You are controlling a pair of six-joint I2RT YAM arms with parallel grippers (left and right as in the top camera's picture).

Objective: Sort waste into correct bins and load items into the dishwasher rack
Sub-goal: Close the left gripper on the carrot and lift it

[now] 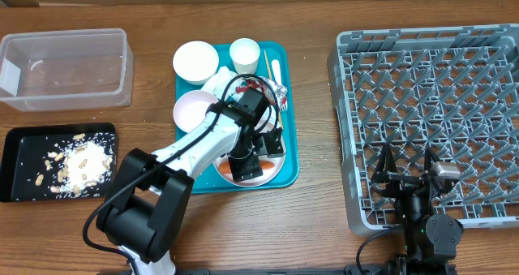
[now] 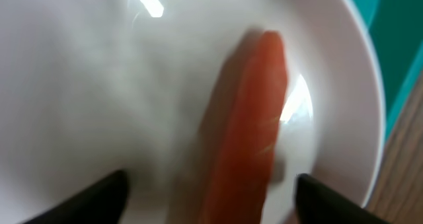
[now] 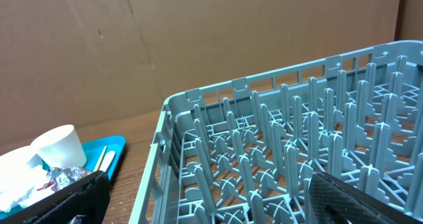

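Note:
An orange carrot point(image 2: 248, 131) lies on the white round plate point(image 2: 99, 85) at the near end of the teal tray point(image 1: 290, 157). My left gripper point(image 2: 211, 201) is open just above the plate, one finger on each side of the carrot, and it also shows in the overhead view point(image 1: 247, 157). Two white bowls point(image 1: 195, 62) point(image 1: 191, 111), the cup point(image 1: 244, 54), chopsticks point(image 1: 265, 62), napkins point(image 1: 217, 83) and the red-and-silver wrapper point(image 1: 264, 87) are on the tray. My right gripper point(image 1: 408, 174) is open and empty over the near edge of the grey rack point(image 1: 454, 80).
The clear tub point(image 1: 65, 68) stands at the far left. The black tray point(image 1: 20, 157) in front of it holds peanut scraps and white crumbs point(image 1: 81, 163). The right wrist view shows the rack point(image 3: 277, 151), the cup point(image 3: 59, 145) and the wrapper point(image 3: 63, 176).

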